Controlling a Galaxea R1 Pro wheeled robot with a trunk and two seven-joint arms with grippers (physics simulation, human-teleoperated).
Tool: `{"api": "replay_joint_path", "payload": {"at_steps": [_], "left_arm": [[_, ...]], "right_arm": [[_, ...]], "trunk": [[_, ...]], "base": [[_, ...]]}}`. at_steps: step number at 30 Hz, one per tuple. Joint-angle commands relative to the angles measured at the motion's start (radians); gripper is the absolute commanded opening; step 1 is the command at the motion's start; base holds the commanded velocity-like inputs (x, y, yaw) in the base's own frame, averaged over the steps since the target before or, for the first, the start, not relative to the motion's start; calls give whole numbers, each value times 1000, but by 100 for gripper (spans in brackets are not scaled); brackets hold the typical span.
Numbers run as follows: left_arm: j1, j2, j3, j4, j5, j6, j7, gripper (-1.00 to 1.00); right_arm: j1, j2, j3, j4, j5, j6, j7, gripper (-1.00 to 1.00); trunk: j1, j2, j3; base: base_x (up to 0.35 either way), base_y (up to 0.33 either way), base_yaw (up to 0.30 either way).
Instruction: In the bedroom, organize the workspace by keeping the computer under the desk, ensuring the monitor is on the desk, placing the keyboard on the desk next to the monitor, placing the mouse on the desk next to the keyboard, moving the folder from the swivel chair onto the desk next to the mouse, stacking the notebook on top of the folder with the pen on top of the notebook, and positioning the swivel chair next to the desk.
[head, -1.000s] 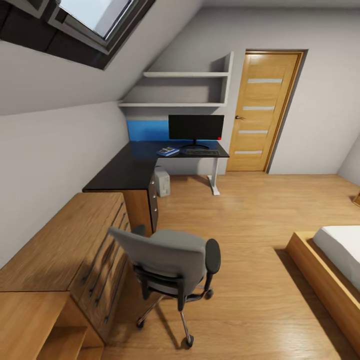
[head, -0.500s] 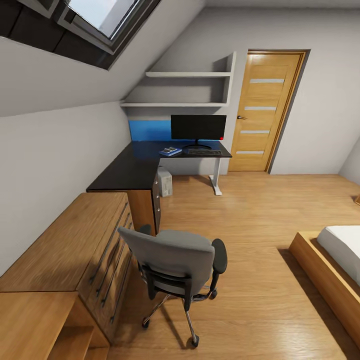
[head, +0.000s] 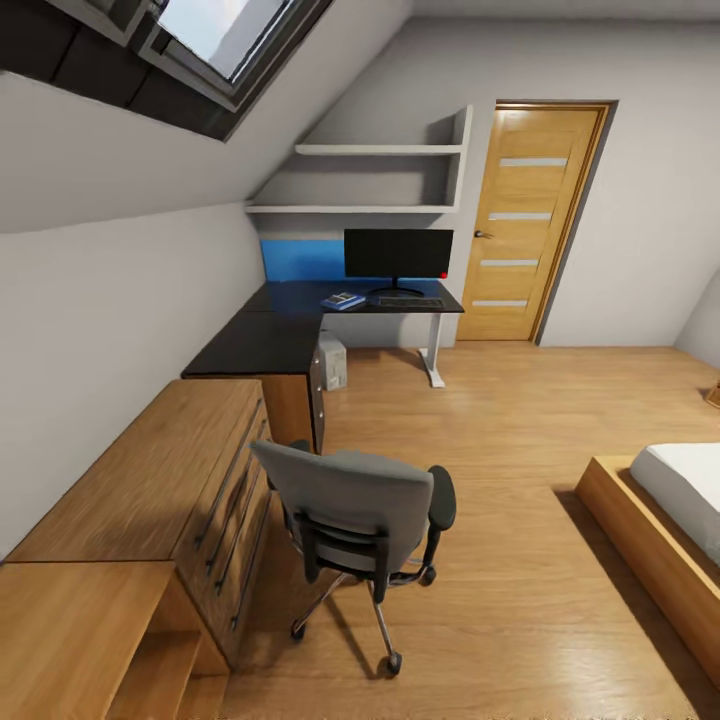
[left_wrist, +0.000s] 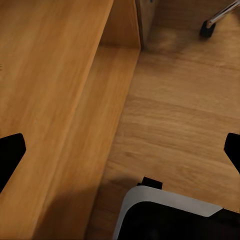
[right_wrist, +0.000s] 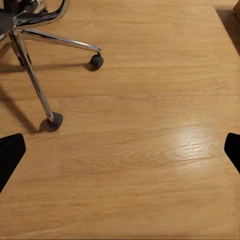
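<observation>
The swivel chair (head: 360, 515) stands on the plank floor (head: 520, 420) at about 6 o'clock in the head view, its matte grey fabric back turned toward the camera, rounded black armrest at its right, chrome legs ending in small dark casters. Its seat is hidden behind the backrest. Just beside it at 8 o'clock runs the plain wooden dresser (head: 150, 480), grained, with long dark bar handles.

Well beyond, near 12 o'clock, the desk (head: 262, 343) shows a glossy black L-shaped top over a wooden side. On its far wing the monitor (head: 398, 254), a wide flat black screen on a round foot, stands upright before a blue wall panel (head: 300, 260). The keyboard (head: 410, 302), slim and dark, lies just in front of the foot. At 9 o'clock of it lies the folder (head: 343, 301), thin and blue, with a small grey notebook apparently on top; too small to tell more. The mouse cannot be made out. The computer (head: 333, 362), a light grey tower, stands under the desk, partly cut off by the drawers.

A wooden door (head: 525, 220) with frosted slats, bare wall shelves (head: 370, 178), a skylight (head: 215, 30) and a bed corner (head: 680, 490) frame the room.

The left gripper (left_wrist: 120, 150) and right gripper (right_wrist: 120, 150) each show as two black fingertips cut by the frame edges, spread wide, holding nothing.
</observation>
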Motion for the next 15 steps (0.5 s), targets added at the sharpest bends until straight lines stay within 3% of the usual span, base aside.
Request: {"api": "replay_joint_path", "payload": {"at_steps": [1, 7, 15], "left_arm": [[0, 0, -8, -1, 2, -1, 9, 100], [0, 0, -8, -1, 2, -1, 9, 100], [0, 0, -7, -1, 2, -3, 9, 100]], "right_arm": [[-1, 0, 9, 1, -5, -2, -6, 100], [-1, 0, 9, 2, -5, -2, -6, 100], [-1, 0, 9, 3, -5, -1, -6, 100]], "trunk": [[0, -1, -1], [0, -1, -1], [0, -1, -1]], "base": [[-141, 113, 0], [-129, 112, 0], [-9, 8, 0]]}}
